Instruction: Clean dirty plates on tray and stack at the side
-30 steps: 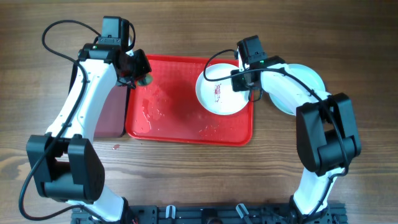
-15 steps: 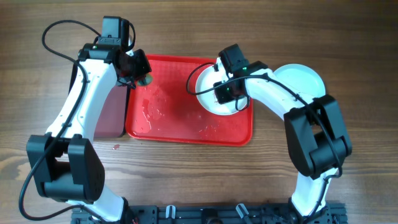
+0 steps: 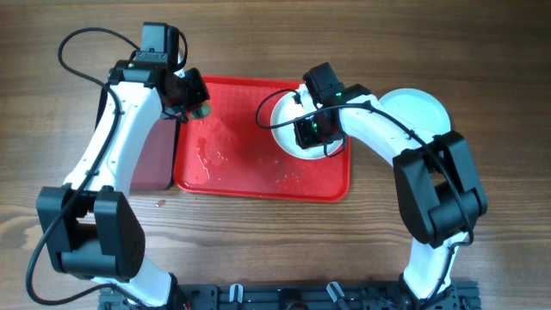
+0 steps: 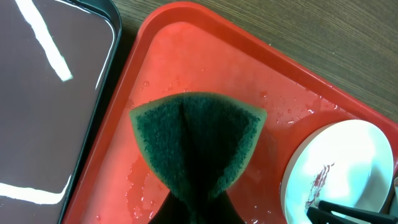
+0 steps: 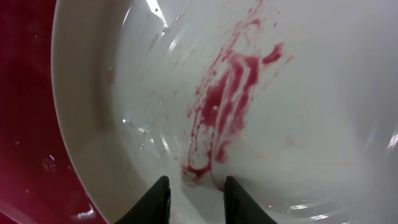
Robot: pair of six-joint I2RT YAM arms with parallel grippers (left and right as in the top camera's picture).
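A white plate (image 3: 288, 139) smeared with red sauce (image 5: 224, 99) lies at the right end of the red tray (image 3: 232, 172). My right gripper (image 3: 310, 131) hangs low over that plate (image 5: 298, 93). Its two fingertips (image 5: 160, 194) stand a little apart just inside the rim, with only plate surface showing between them. My left gripper (image 3: 196, 102) is shut on a folded green sponge (image 4: 199, 143) above the tray's wet far-left corner (image 4: 186, 56). The same plate (image 4: 348, 162) shows at the lower right of the left wrist view. Another pale plate (image 3: 422, 103) rests on the table right of the tray.
A dark maroon, black-rimmed tray (image 3: 153, 155) lies against the red tray's left side, under my left arm. Water drops and streaks cover the red tray's floor (image 3: 211, 155). A small red spot (image 3: 160, 203) marks the wooden table in front of the maroon tray.
My right gripper swung left from the plate's right edge to over its middle, and its fingers drew closer together. The left arm and sponge have not moved.
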